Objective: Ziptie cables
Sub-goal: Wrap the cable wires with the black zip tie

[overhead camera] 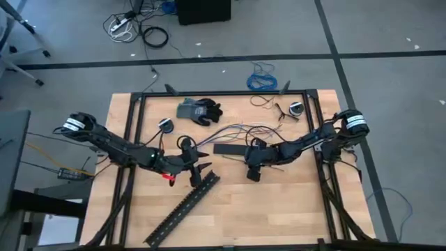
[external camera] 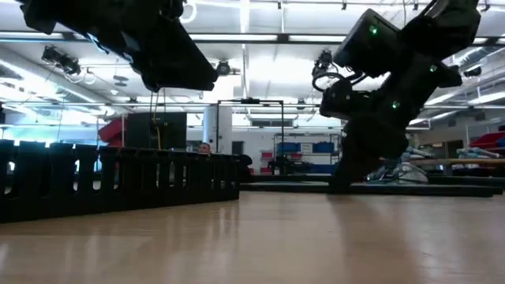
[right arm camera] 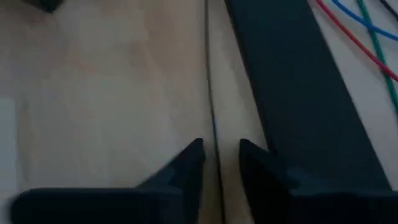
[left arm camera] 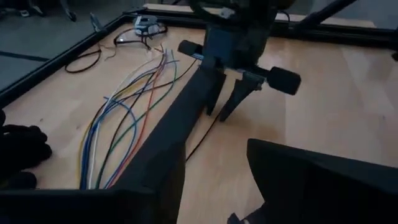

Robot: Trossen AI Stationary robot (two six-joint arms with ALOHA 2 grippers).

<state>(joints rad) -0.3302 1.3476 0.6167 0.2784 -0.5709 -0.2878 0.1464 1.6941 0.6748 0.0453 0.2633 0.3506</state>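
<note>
with fingers apart, right gripper point(right arm camera: 217, 163) straddles a thin strand point(right arm camera: 210, 93).

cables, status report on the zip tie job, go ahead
Right gripper open, low over a thin black strand. Left gripper waiting by the slotted rail. Cables loose beside the flat black strip.

The table point(overhead camera: 279, 216) lies bare across its near right part, giving open passage there. A long slotted black strip point(overhead camera: 182, 210) slants across the near left. In the middle, the cables point(overhead camera: 233, 130) fan out beside a flat black strip point(overhead camera: 230, 148), with the left gripper point(overhead camera: 201, 172) and right gripper point(overhead camera: 252, 171) close on either side. A black glove point(overhead camera: 198, 111) occupies the far edge.
</note>
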